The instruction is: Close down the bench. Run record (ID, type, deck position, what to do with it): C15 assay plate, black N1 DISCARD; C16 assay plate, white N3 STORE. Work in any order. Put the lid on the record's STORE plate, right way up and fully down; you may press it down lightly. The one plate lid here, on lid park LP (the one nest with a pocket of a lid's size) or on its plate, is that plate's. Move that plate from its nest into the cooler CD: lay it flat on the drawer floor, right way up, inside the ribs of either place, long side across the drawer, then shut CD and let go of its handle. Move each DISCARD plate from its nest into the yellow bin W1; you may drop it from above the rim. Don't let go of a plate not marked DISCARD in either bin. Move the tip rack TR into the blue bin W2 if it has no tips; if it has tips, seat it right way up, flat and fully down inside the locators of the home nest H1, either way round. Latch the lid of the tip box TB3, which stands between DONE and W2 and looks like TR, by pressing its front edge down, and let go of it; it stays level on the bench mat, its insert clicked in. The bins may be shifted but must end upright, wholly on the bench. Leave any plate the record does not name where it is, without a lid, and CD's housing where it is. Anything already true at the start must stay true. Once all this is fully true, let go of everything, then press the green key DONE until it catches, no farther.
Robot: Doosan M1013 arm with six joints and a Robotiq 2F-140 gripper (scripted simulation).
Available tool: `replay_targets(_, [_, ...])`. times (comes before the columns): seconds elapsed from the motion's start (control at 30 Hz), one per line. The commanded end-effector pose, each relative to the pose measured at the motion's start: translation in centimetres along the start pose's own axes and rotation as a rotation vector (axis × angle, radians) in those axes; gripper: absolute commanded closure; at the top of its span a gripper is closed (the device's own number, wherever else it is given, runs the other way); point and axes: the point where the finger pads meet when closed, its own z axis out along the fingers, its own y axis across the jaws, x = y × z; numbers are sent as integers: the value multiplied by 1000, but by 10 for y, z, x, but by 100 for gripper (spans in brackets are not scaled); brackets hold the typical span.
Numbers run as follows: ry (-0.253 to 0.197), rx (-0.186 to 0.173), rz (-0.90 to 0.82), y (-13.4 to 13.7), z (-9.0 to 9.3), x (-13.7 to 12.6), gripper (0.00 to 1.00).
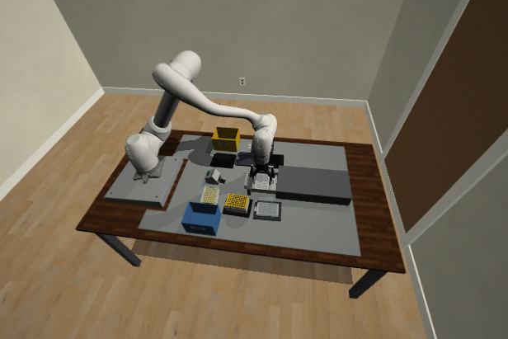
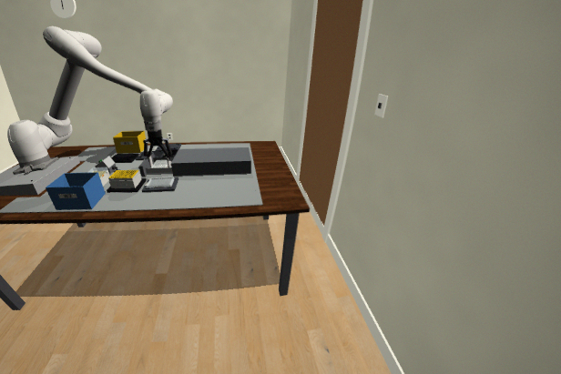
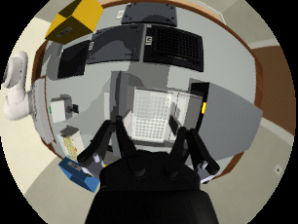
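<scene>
The white assay plate (image 1: pixel 261 181) lies flat in the cooler's pulled-out pale drawer (image 3: pixel 156 115), left of the dark grey cooler housing (image 1: pixel 314 184). My gripper (image 1: pixel 261 174) hangs straight over it, open, a finger on each long side (image 3: pixel 148 132); I cannot tell if the fingers touch it. Well rows show on the plate's top; I cannot make out a lid. A black plate (image 3: pixel 171 48) sits in a nest behind the drawer. The yellow-topped tip rack (image 1: pixel 237 202) stands on a dark nest. The tip box (image 1: pixel 210 195) stands between the green key (image 1: pixel 214 176) and the blue bin (image 1: pixel 201 218).
The yellow bin (image 1: pixel 225 138) stands at the back, with dark nests (image 1: pixel 223 160) in front of it. A pale gridded plate on a dark nest (image 1: pixel 267 209) sits right of the tip rack. The arm's base plate (image 1: pixel 144 182) fills the left end.
</scene>
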Motion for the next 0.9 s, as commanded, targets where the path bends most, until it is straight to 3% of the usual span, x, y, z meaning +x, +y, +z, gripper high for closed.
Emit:
replay_targets(0.0, [0,0,0,0,0,0,34])
replay_targets(0.87, [0,0,0,0,-7,0,34])
